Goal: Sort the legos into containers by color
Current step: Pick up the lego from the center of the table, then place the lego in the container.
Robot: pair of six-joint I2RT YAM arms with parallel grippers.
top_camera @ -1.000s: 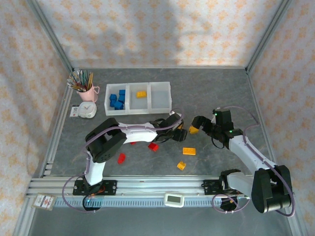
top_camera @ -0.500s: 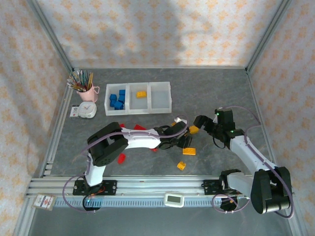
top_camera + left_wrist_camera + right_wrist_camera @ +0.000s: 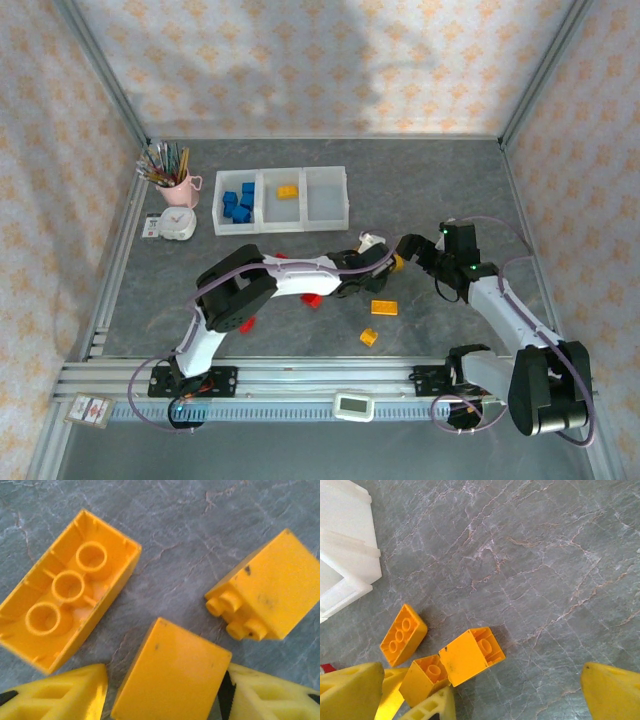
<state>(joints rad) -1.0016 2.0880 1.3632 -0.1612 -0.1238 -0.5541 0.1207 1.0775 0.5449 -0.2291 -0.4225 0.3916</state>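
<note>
Three yellow legos lie together on the grey table. A long brick rests hollow side up, and a studded square brick lies on its side. My left gripper is open but narrowed around the third brick; its right finger touches it, and a thin gap shows on the left. My right gripper hovers open over the same cluster, holding nothing. The containers hold blue bricks in the left bin and one yellow brick in the middle bin.
Loose red bricks and yellow bricks lie nearer the front. A pink cup of pencils and a white clock stand left of the tray. The two grippers are almost touching.
My left gripper has shifted only slightly at the yellow cluster beside the right gripper. The right arm has barely moved.
</note>
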